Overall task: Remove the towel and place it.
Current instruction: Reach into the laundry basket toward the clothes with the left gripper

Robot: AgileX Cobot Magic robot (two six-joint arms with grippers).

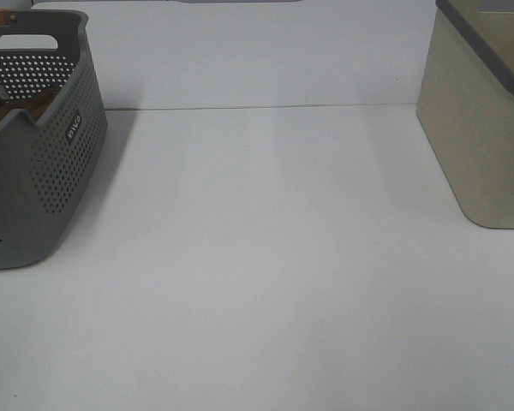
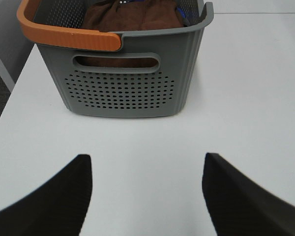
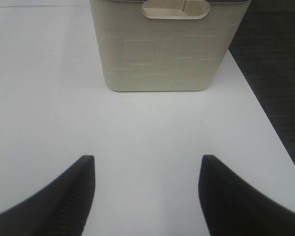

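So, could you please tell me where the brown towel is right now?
The towel lies bunched inside the grey perforated basket at the exterior high view's left edge, ahead of the left tool.

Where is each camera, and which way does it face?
Exterior high: mounted high, looking down on the table; no arm shows.
Left wrist: on left arm, facing the grey basket with the towel; open left gripper shows.
Right wrist: on right arm, facing the beige bin; open right gripper shows.
Shared: high view shows basket and bin.
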